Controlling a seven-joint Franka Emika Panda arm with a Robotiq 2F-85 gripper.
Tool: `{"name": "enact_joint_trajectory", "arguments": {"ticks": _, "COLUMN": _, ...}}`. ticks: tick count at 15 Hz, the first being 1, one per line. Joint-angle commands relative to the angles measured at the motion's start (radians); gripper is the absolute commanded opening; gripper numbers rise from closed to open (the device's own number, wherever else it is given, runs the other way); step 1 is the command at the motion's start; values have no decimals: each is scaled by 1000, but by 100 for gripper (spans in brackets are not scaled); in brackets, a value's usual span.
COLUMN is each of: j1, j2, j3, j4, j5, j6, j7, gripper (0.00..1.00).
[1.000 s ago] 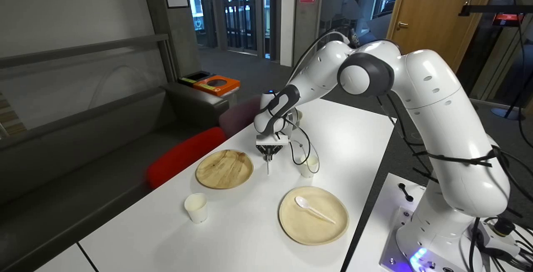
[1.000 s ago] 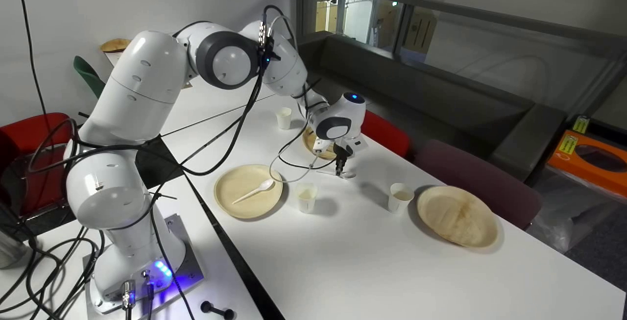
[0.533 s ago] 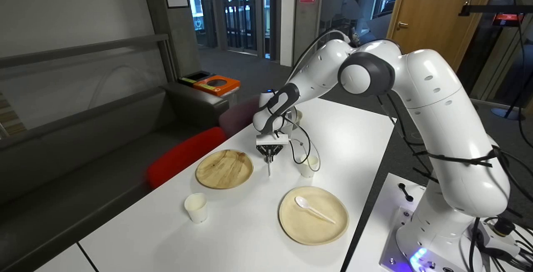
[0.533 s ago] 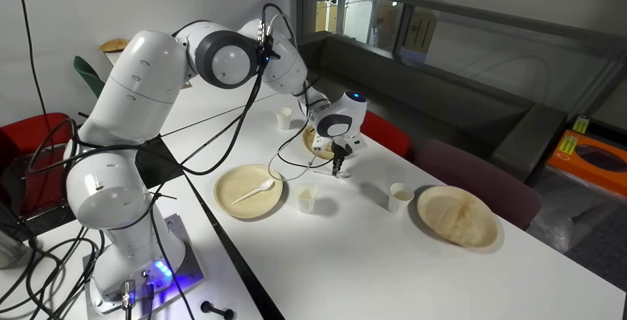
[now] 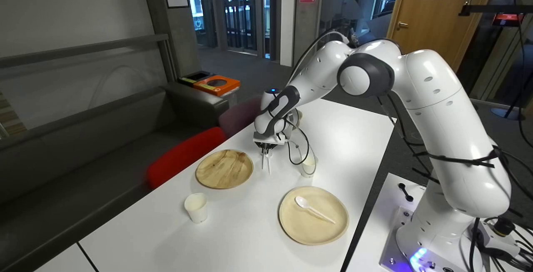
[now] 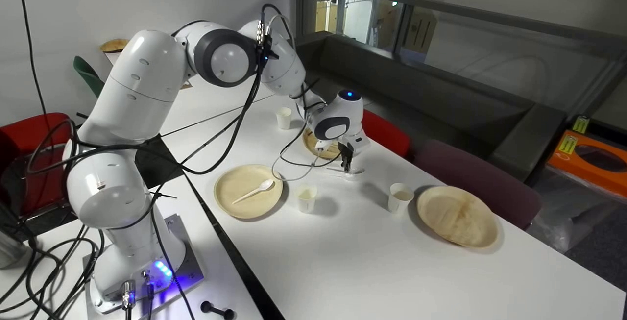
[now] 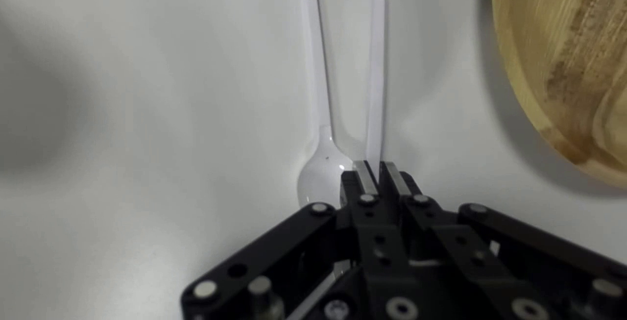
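Over the white tabletop (image 5: 237,243), beside a round brown-grained wooden plate (image 7: 548,21), your black two-fingered gripper (image 7: 379,175) is clenched on a slender white plastic utensil (image 7: 376,75), whose slim handle juts out between the fingertips while its other end is hidden from you in the wrist view. Right next to it you have a white plastic spoon (image 7: 321,94) lying on the tabletop, its bowl partly covered by the gripper. In both exterior views you see a white tapered cup (image 6: 306,205) near the gripper and, farther off, a round pale-beige plate (image 5: 310,232) bearing a second white plastic spoon (image 6: 255,191).
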Motion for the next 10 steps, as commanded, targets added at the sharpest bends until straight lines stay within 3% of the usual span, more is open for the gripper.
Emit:
{"name": "enact_joint_trajectory", "arguments": {"ticks": 1, "j1": 21, "j2": -38, "j3": -22, "j4": -45, "j5": -6, "j6": 26, "j7": 26, "gripper": 2}}
{"name": "enact_joint_trajectory", "arguments": {"ticks": 10, "j1": -4, "j2": -124, "j3": 16, "j4": -48, "j5": -8, "j6": -120, "j7": -40, "gripper": 2}}
